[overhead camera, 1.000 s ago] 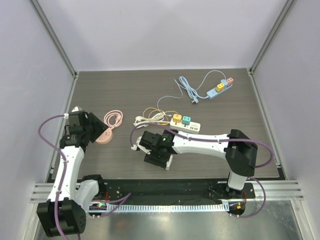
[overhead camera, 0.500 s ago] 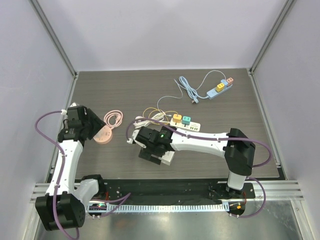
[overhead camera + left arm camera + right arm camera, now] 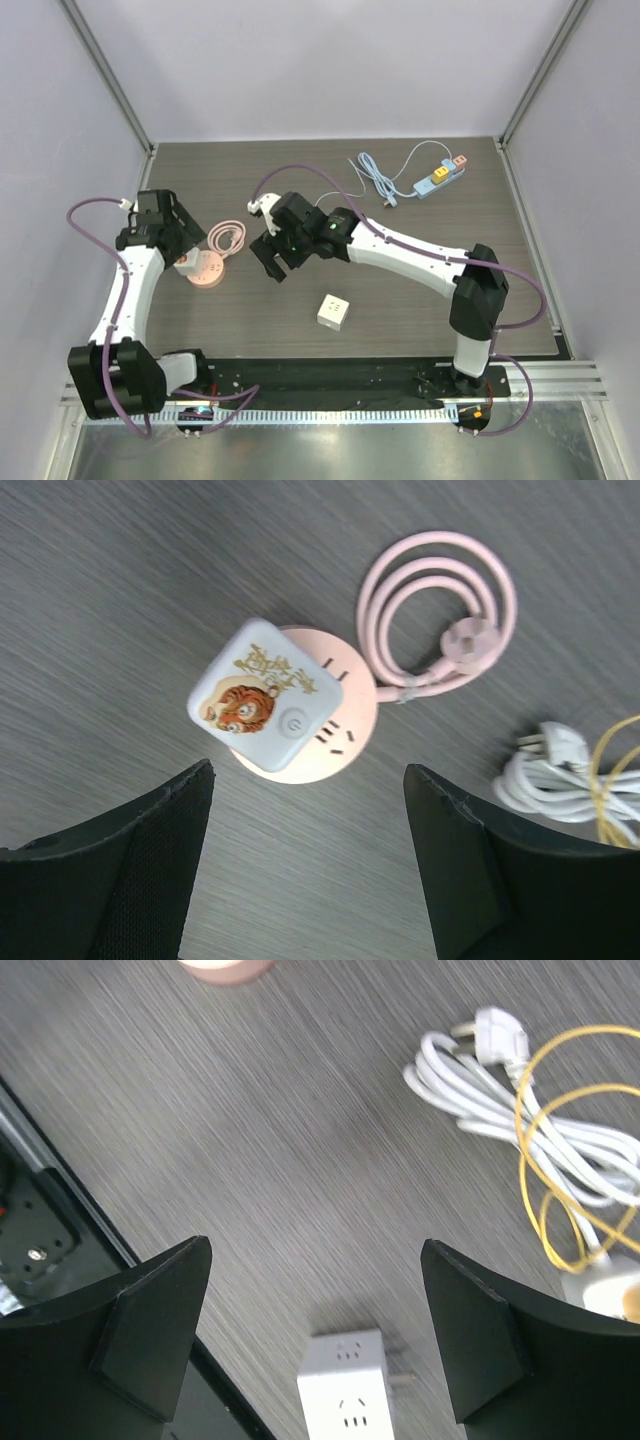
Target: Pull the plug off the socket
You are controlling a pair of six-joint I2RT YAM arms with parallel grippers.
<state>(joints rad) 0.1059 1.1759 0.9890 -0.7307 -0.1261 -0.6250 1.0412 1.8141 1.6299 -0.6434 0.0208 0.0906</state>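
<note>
The socket (image 3: 350, 725) is pink, its plug (image 3: 262, 692) white with an orange tiger and what may be gold lettering. The table (image 3: 100, 600) is dark grey woodgrain

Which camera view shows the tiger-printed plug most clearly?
The left wrist view: the tiger-printed plug sits large on the pink round socket. The top external view shows it tiny; the right wrist view misses it.

The pink round socket (image 3: 226, 967) is cut by the right wrist view's top edge.
</note>
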